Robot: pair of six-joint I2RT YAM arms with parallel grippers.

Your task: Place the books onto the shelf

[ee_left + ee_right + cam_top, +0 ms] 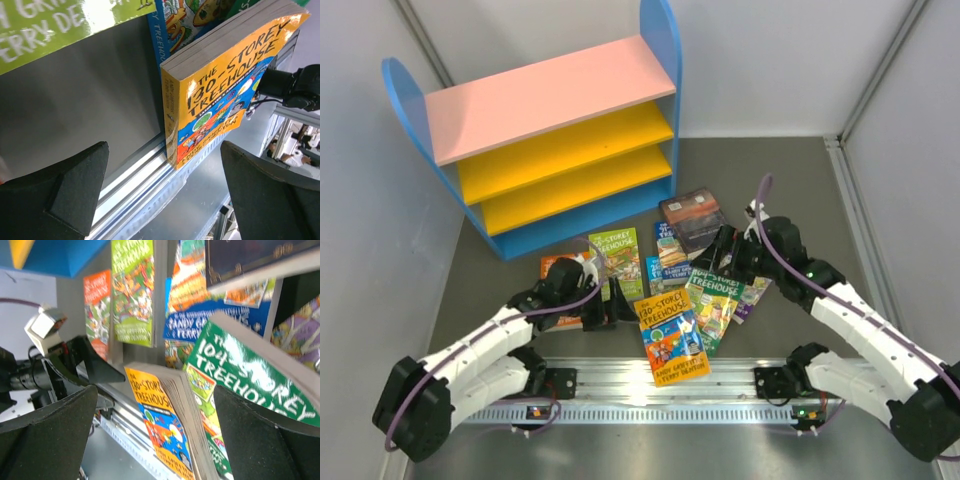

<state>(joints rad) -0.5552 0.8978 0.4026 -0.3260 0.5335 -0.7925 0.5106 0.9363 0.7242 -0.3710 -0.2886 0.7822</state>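
Arms both reach fwd from bases at the near edge, white links w/ black joints, elbows out, wrists turned in twd the middle. Ribbed aluminium rail (620,385) runs btwn the bases.

L gripper (617,308) sits low over the grey table (770,180). Its matte black wedge fingers (75,185) are spread wide w/ nothing btwn them, pointing at the spine of the 130-Storey book (670,338). That book is a glossy yellow-orange paperback, near end resting on the rail.

R gripper (717,266) is also fully spread and empty, fingers (55,425) same black wedge shape. It hovers at the pile's right side above the green 104-Storey book (713,300).

Rest of the books lie flat or overlapping on the table just beyond: orange book (552,268), lime book (617,255), blue book (670,250), purple book (752,295). Dark thicker book (692,218) is farthest.

Shelf (550,95) stands behind, far left, angled. It has rounded blue side panels, a smooth pink top board and 2 yellow boards.
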